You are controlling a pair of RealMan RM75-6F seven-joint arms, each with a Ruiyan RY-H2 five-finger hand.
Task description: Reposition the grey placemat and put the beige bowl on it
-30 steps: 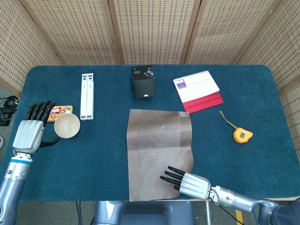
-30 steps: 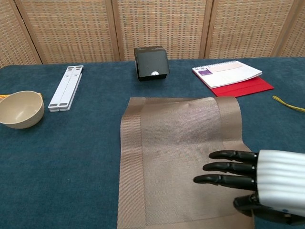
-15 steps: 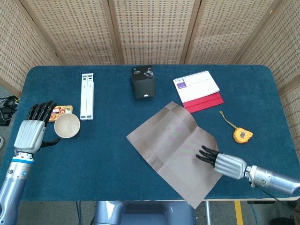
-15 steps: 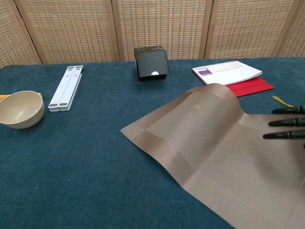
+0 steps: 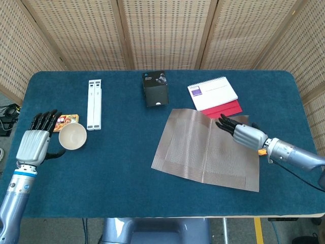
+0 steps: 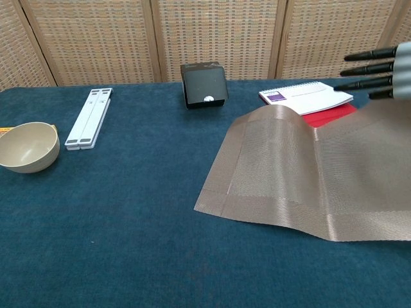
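The grey placemat (image 5: 203,150) lies right of the table's middle, turned askew; its right side rises off the cloth in the chest view (image 6: 289,173). My right hand (image 5: 241,133) is over the mat's far right part, fingers straight and pointing left, open and holding nothing; only its fingertips (image 6: 369,66) show in the chest view. The beige bowl (image 5: 72,135) stands upright and empty at the far left (image 6: 27,147). My left hand (image 5: 34,141) waits just left of the bowl, fingers spread, holding nothing.
A white folded stand (image 5: 94,104) and a black box (image 5: 155,89) sit at the back. A white notebook (image 5: 212,93) on a red folder (image 5: 226,109) touches the mat's far edge. A yellow tape measure (image 5: 262,150) peeks under my right wrist. An orange packet (image 5: 66,120) lies behind the bowl.
My right hand has swept from the table's front edge to the right and back, carrying the placemat with it and rotating it. The bowl and left hand stayed put.
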